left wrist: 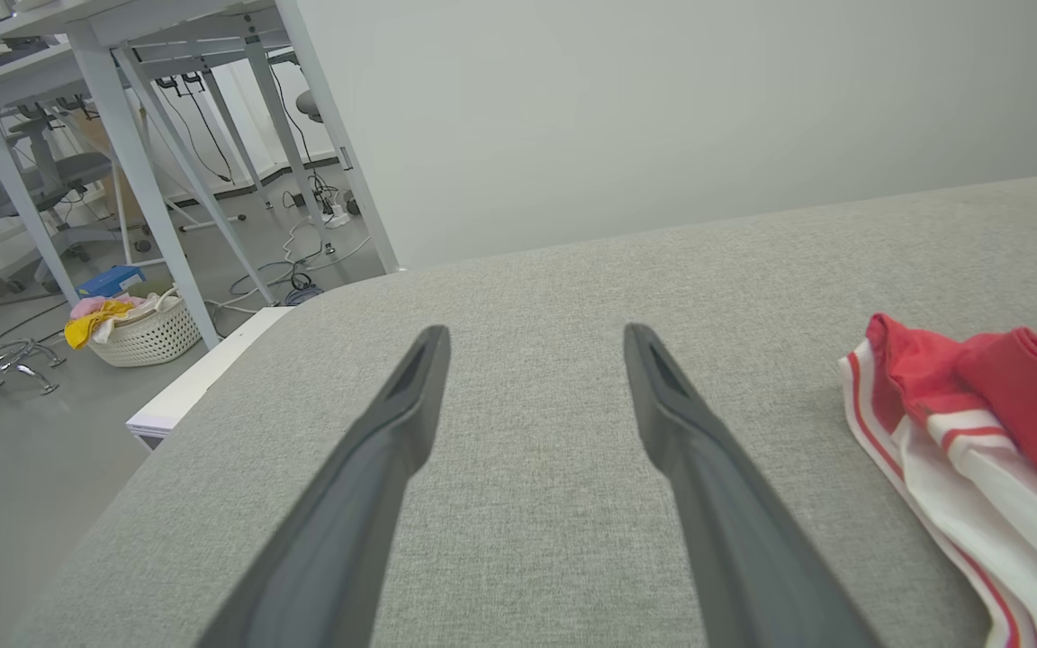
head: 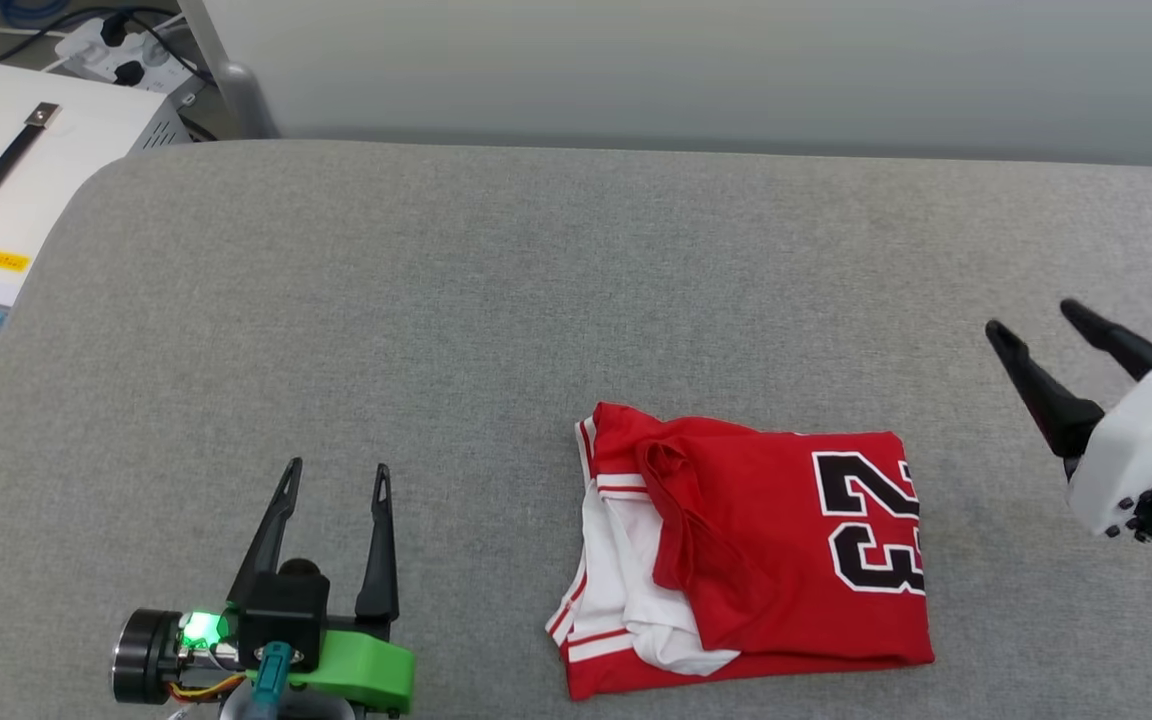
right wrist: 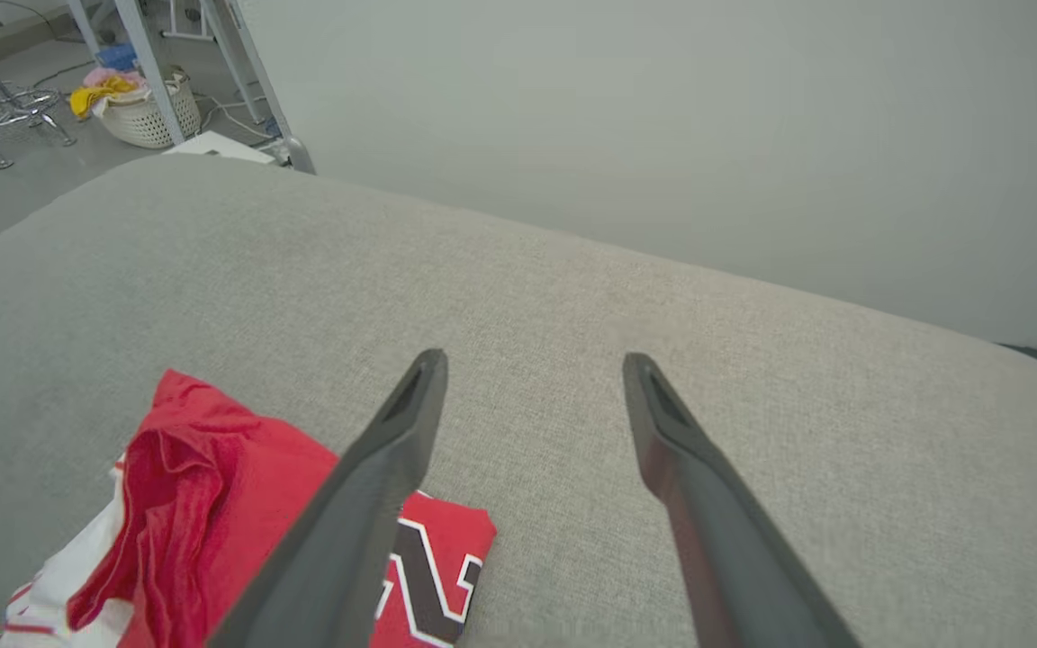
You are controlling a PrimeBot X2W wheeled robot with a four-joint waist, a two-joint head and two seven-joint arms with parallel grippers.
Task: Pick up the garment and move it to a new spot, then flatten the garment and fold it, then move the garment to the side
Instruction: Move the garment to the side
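While the garment lies folded on the grey table between our arms, left gripper and right gripper both stand spread and empty. We judge the right nearer; the shirt's longer side runs left-right.

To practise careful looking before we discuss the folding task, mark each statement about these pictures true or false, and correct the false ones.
1. The garment lies folded on the grey padded surface. True.
2. The left gripper is shut on the garment. False: it is open and empty, apart from the garment on its right side.
3. The right gripper is open and holds nothing. True.
4. The printed number on the garment reads 45. False: it reads 23.
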